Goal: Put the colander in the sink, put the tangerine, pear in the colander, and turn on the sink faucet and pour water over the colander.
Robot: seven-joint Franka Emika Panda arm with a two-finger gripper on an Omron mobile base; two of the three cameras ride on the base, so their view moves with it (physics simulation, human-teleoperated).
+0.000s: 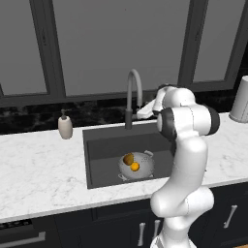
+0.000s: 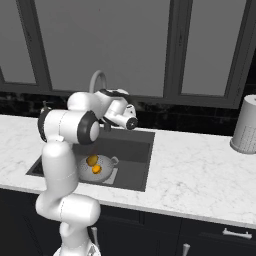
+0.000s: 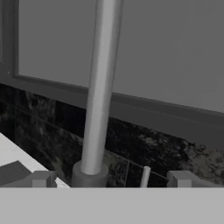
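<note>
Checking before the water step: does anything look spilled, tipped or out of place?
Nothing stands out. The colander sits upright in the sink holding the pear and tangerine; no water runs from the sink faucet.

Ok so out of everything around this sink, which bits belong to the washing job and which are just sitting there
Part of the job:
- colander in the sink
- pear and tangerine, both in the colander
- sink faucet, no stream showing
- gripper, up at the faucet stem

Just sitting there:
- soap pump bottle, left of the sink
- pale perforated canister, far right on the counter
</note>
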